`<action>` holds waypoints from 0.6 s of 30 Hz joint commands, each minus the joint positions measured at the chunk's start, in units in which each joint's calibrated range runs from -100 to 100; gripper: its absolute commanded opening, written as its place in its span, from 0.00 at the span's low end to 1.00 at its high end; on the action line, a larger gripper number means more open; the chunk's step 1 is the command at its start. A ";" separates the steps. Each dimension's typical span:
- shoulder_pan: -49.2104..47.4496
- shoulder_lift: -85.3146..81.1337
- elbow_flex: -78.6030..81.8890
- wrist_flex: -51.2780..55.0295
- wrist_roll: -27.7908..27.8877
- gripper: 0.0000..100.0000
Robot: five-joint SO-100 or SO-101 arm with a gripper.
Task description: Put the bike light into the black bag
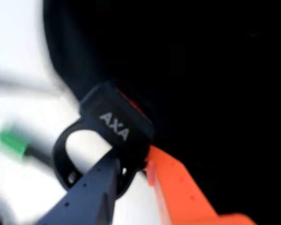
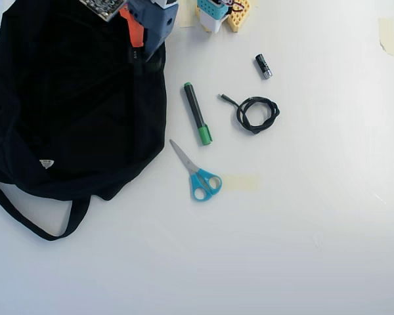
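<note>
the gripper (image 1: 131,173) pinches the bike light (image 1: 114,124) by its loop strap – dark and orange fingers (image 1: 178,187) closed on it – above the black bag (image 2: 72,111) at the table's top-left corner; its red lens is mostly hidden.

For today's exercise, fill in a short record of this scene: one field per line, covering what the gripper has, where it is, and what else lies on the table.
held item: bike light, black, marked AXA, with a loop strap
gripper: shut on the bike light, one dark finger and one orange finger
gripper position: at the edge of the black bag in the overhead view
bag detail: long strap and small white tag
on the table: green-capped marker, blue-handled scissors, coiled black cable, small black-and-silver cylinder
</note>
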 commanded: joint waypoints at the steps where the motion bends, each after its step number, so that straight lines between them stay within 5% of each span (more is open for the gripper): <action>1: 5.70 2.71 0.99 -6.27 -2.42 0.02; 10: 22.75 31.17 0.09 -35.30 1.30 0.02; 13: 27.46 37.48 -3.77 -36.68 2.24 0.04; 18: 26.94 36.40 -4.67 -35.99 2.03 0.20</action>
